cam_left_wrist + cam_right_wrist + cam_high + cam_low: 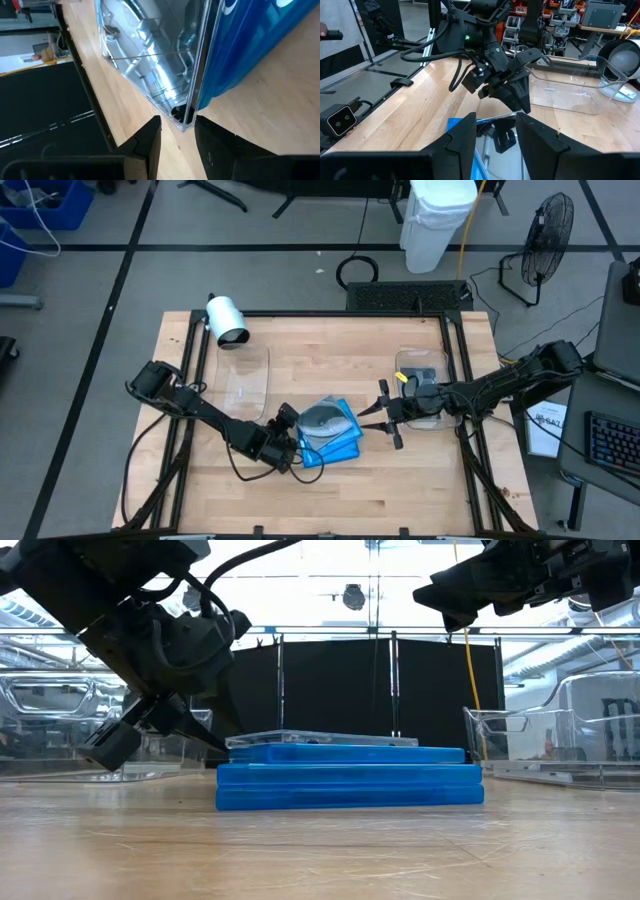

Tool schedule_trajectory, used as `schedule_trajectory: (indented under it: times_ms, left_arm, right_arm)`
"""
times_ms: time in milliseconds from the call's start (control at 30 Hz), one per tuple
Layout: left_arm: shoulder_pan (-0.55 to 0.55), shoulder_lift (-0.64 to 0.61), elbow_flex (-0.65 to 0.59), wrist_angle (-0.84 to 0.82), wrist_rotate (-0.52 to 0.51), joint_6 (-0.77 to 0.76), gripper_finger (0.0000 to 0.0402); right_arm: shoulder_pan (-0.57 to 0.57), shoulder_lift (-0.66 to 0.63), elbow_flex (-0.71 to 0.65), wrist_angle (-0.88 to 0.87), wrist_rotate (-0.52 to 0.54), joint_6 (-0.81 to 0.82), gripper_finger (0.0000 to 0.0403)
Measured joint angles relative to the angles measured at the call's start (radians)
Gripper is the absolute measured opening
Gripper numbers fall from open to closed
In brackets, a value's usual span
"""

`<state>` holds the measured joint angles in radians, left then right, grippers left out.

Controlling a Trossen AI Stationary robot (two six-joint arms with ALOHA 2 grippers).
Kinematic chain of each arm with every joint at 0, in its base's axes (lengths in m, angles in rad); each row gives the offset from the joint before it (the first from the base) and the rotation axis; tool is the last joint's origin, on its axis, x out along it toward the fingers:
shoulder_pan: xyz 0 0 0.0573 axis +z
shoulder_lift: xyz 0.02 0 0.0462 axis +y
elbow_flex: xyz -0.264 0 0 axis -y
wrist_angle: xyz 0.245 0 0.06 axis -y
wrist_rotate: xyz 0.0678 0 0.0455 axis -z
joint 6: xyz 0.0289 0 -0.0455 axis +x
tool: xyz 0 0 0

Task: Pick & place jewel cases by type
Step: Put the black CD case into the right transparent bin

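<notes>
A stack of bright blue jewel cases [335,442] [350,780] lies flat near the table's middle, with a clear jewel case [325,420] [320,740] [150,55] on top. My left gripper [292,448] [195,730] [177,137] is open at the stack's left side. Its fingers stand on either side of the clear case's near-left corner. My right gripper [385,417] [470,595] [495,132] is open and hovers above table height just right of the stack, holding nothing. My left gripper comes in low from the table's left, slanting down, with the clear case's corner [186,117] between its two fingertips [150,137]. The case still lies flat on the blue stack. I cannot tell whether the fingers touch it.
A clear plastic tub [245,375] stands left of the stack, and another [420,385] lies under my right arm. A white cylindrical device [228,320] sits at the far-left corner. Black frame rails [465,380] run along the table's sides. Bare wood [400,490] lies toward the near edge.
</notes>
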<state>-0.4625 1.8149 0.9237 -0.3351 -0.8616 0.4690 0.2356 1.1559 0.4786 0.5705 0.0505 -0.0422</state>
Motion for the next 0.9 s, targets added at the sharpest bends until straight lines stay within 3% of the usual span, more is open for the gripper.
schedule_trajectory:
  times_ms: [700,800,900]
  left_arm:
    - [0.040,0.000,0.000,0.005,0.062,-0.060,0.0119]
    - [0.045,0.000,0.000,0.004,0.060,-0.054,0.0099]
    - [0.044,0.000,0.000,0.005,0.056,-0.053,0.0045]
  right_arm:
    - [-0.001,0.000,0.000,0.000,0.000,0.000,0.0130]
    - [-0.001,0.000,0.000,0.000,0.000,0.000,0.0130]
    - [-0.001,0.000,0.000,0.000,0.000,0.000,0.0130]
